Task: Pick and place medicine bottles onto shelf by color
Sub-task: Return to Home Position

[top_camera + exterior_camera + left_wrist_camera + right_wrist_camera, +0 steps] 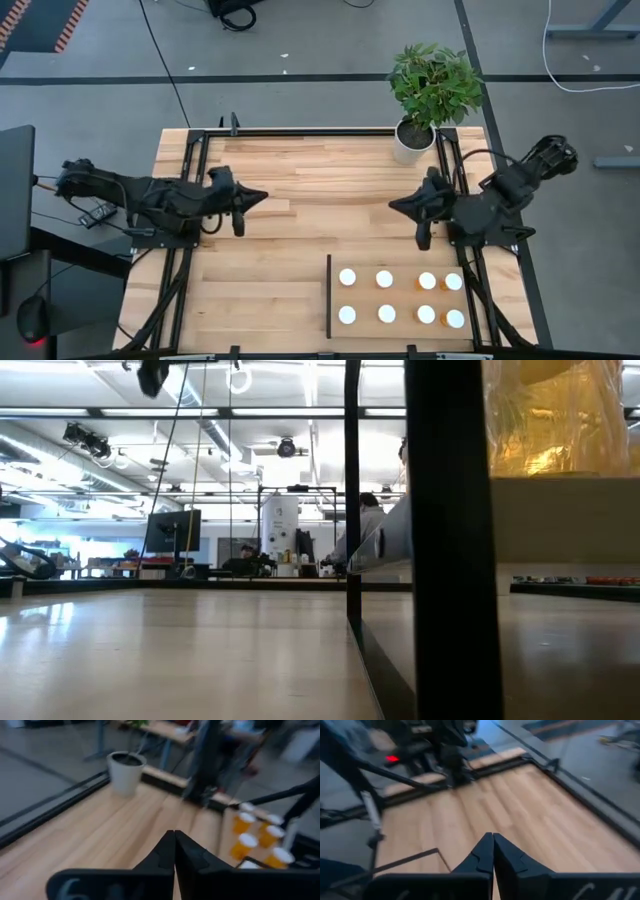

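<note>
Holds nothing in the left gripper [262, 197]: fingers pressed tight together, poised over the surface [300, 170] left of centre, tip aimed inward. Likewise the right gripper [394, 205]: shut tight, empty, facing the left one across the middle. Below the right gripper in the high view, clear of it, the shelf [366, 297], black strip [329, 297] along its left side. Carries eight bottles, two rows of four: orange bottles with white caps [384, 279] in the two columns by the strip, the same [427, 281] in the two beyond.
</note>
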`<state>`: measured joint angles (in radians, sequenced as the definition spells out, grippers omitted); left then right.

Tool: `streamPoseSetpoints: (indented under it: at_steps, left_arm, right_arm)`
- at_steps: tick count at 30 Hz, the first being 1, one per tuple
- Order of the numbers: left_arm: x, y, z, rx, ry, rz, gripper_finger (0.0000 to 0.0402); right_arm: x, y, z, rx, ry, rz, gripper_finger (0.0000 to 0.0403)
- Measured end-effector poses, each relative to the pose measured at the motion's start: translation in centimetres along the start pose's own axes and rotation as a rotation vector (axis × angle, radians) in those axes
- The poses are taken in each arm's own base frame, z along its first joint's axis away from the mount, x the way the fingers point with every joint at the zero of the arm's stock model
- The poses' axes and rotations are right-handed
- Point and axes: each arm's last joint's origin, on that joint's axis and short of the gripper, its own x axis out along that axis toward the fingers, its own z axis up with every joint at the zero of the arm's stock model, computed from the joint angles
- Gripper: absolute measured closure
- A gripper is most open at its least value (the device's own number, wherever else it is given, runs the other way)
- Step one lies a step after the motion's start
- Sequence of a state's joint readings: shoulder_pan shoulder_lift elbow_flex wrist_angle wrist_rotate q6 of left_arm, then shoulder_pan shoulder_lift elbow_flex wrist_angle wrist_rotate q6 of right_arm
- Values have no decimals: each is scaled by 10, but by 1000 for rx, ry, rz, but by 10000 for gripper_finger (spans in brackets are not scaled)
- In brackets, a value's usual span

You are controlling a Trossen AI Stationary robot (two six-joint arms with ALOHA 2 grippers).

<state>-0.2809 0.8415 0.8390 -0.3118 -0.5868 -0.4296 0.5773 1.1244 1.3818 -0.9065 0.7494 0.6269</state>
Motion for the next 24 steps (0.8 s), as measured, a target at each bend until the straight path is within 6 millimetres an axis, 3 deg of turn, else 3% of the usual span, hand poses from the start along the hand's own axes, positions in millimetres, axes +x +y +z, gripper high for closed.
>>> streamPoseSetpoints:
  at_steps: [7, 12, 16, 24]
  left_arm:
    - [0, 34, -59, -110, -252, -260, 398]
    - [-2, 61, -99, -152, -398, -345, 399]
    - [-1, 78, -129, -174, -411, -348, 400]
    - [2, 81, -137, -112, -331, -325, 401]
  right_arm:
    - [33, -58, -86, 127, -148, 191, 395]
    - [57, -96, -133, 214, -232, 282, 396]
    - [74, -117, -163, 231, -234, 328, 396]
    - [88, -140, -194, 206, -317, 214, 397]
